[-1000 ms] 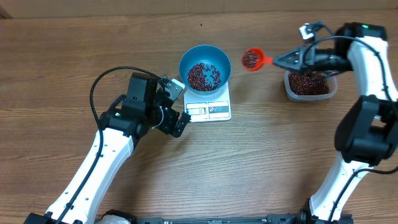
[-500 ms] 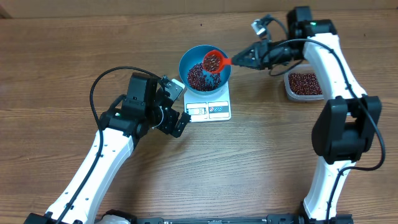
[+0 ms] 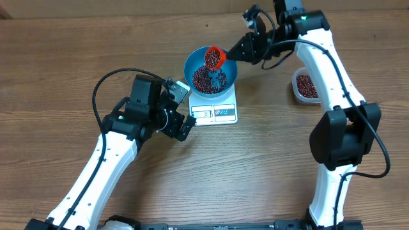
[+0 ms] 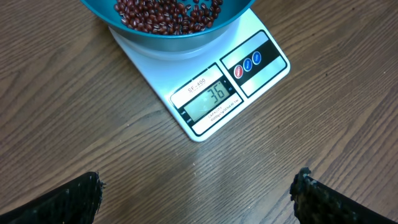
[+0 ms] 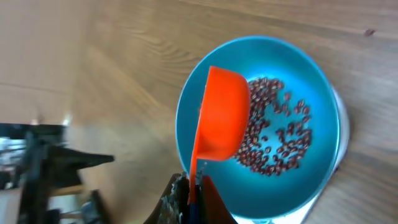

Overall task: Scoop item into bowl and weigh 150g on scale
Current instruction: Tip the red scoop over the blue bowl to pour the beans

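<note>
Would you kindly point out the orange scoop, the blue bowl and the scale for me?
orange scoop [image 5: 221, 118], right wrist view, outside of its cup.
blue bowl [image 3: 190, 64], overhead view, bare left inner wall.
scale [image 4: 208, 102], left wrist view, its display window.

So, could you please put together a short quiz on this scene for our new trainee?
1. True or false: the right gripper holds the orange scoop over the blue bowl.
2. What does the bowl stand on? A a tray; B the white scale; C a folded towel.
3. Fill in: the scale's display reads ___.
Key: 1 true; 2 B; 3 36.
</note>
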Controlling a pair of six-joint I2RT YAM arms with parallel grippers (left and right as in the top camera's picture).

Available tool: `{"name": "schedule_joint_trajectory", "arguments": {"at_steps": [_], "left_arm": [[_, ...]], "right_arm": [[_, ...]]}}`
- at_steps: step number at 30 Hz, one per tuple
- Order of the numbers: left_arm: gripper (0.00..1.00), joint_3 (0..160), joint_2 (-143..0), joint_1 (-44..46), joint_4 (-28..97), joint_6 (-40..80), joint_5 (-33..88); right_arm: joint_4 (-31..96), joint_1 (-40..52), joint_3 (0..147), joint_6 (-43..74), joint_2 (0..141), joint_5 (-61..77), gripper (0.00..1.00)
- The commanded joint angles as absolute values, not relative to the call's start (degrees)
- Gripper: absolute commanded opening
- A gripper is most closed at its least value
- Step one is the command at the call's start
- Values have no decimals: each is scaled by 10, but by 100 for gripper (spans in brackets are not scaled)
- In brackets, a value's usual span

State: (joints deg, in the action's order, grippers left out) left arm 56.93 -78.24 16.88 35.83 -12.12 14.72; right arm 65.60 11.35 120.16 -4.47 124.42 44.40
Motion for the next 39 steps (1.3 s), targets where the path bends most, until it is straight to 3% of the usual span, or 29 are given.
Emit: {"name": "schedule_joint_trajectory", "arguments": {"at_steps": [1,9,39], "left_arm": [[100,568,-787,169,358,-116,148],[100,568,-787,169,358,-116,148],[100,568,-787,169,358,-116,148]], "right_arm": [[661,144,1233,-43,1243,328,4],[674,193,1236,-46,1242,181,4],[761,263,1325,-141,1242,-36,4]]}}
